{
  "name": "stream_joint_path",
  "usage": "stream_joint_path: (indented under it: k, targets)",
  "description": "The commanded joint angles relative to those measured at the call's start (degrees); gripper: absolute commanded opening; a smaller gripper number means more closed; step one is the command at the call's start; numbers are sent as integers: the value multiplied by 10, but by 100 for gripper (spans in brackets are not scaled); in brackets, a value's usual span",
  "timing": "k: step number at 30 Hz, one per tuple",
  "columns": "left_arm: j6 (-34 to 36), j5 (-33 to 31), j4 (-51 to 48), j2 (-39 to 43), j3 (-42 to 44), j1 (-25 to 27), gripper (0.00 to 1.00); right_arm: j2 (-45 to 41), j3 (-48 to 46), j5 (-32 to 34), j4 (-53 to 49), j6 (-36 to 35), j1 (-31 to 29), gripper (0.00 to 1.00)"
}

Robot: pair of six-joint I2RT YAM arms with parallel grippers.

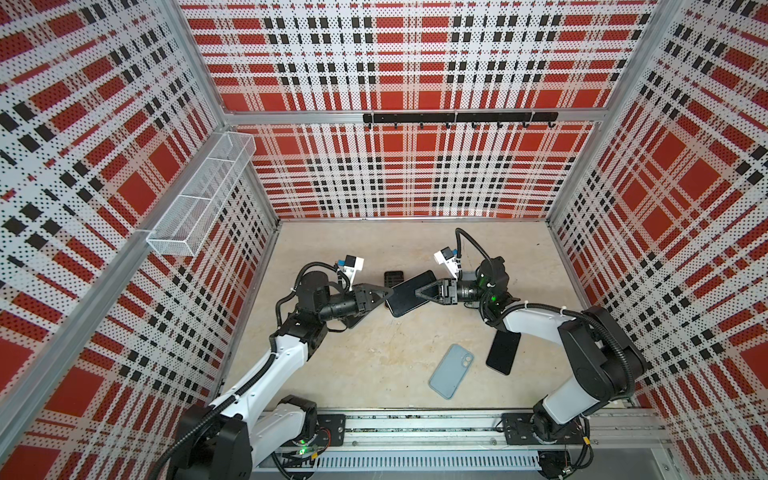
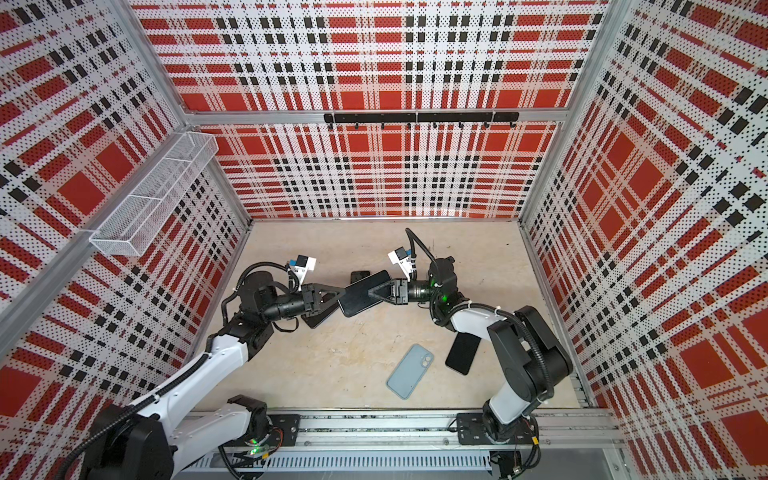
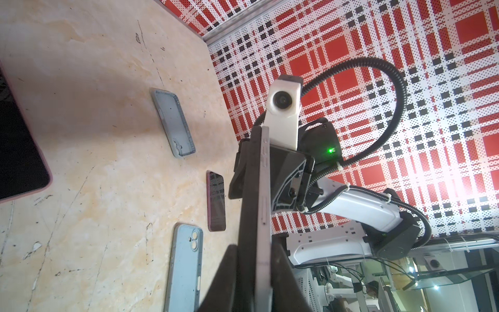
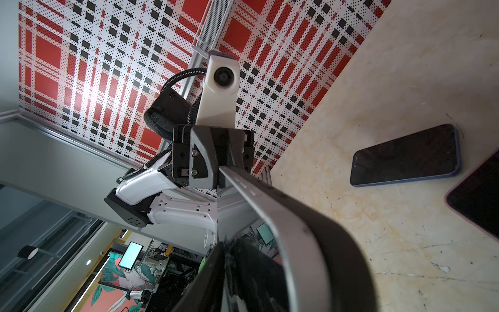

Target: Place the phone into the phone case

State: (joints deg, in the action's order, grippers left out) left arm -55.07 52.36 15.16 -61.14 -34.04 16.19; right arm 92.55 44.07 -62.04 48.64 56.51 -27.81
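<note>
Two grippers meet on one dark phone (image 1: pixel 403 301), held tilted above the table (image 1: pixel 365 365) at the centre of both top views. The left gripper (image 1: pixel 388 292) is clamped on the phone's left end. The right gripper (image 1: pixel 417 292) straddles the other end, and I cannot tell whether it is pressing or loose. A pale blue case (image 1: pixel 451 371) lies lower right of centre, with a black phone (image 1: pixel 503 353) just beside it.

We reach our left arm (image 1: pixel 286 353) and right arm (image 1: pixel 536 320) toward the middle, wrists level, pincers facing each other. Our left pincer (image 1: pixel 387 293) is clamped on one end of the phone (image 1: pixel 405 301). Our right pincer (image 1: pixel 418 293) straddles the other end, its grip unclear.
</note>
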Motion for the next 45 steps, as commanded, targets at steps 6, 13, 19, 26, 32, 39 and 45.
stream_joint_path:
  k: [6, 13, 19, 26, 32, 39, 45]
  targets:
    - [-3, -1, 14, -5, 5, 4, 0, -35, 10, 40, 69, 0, 29, 45]
    - [14, -1, 15, -25, 1, 31, 0, -32, 25, 40, 89, 14, 39, 44]
    - [17, -10, 25, -44, -3, 46, 0, 9, 36, 11, 211, 102, 38, 41]
    - [20, -15, 26, -55, -3, 52, 0, 10, 39, 29, 185, 85, 39, 36]
    - [21, -21, 27, -59, -5, 53, 0, -28, 44, 61, 13, -27, 39, 19]
    - [20, -29, 27, -67, -8, 55, 0, -55, 43, 80, -42, -64, 38, 3]
    - [19, -28, 35, -54, -16, 54, 29, -42, 56, 47, -10, -32, 39, 0]
